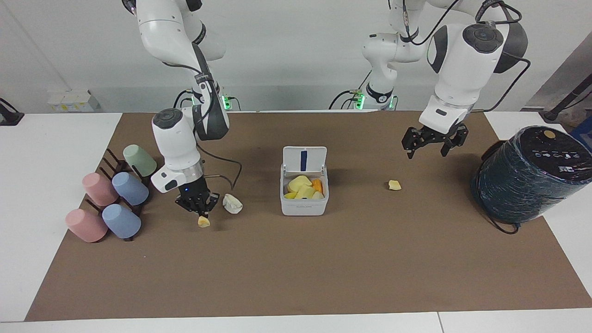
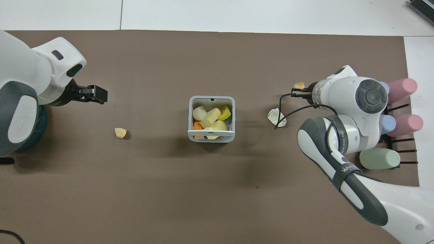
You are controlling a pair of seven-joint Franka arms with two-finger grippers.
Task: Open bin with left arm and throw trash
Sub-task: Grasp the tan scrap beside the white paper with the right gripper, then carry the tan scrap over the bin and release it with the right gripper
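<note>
The white bin (image 1: 304,206) (image 2: 211,137) stands mid-mat, its lid (image 1: 304,159) upright, with several yellow and orange pieces inside. My right gripper (image 1: 201,213) (image 2: 295,92) is shut, its fingertips pinching the top of a pale yellow trash lump (image 1: 203,222) (image 2: 299,85) just off the mat. Beside it, toward the bin, a white trash wad (image 1: 232,203) (image 2: 276,117) lies on the mat. A second yellow lump (image 1: 394,185) (image 2: 120,132) rests toward the left arm's end. Up in the air, my left gripper (image 1: 428,155) (image 2: 100,94) hangs open and holds nothing.
Several pastel cups (image 1: 111,203) (image 2: 401,88) lie on a dark rack at the right arm's end. A big dark wrapped cylinder (image 1: 532,173) stands at the left arm's end. A thin black cable (image 1: 231,175) loops from the right wrist near the wad.
</note>
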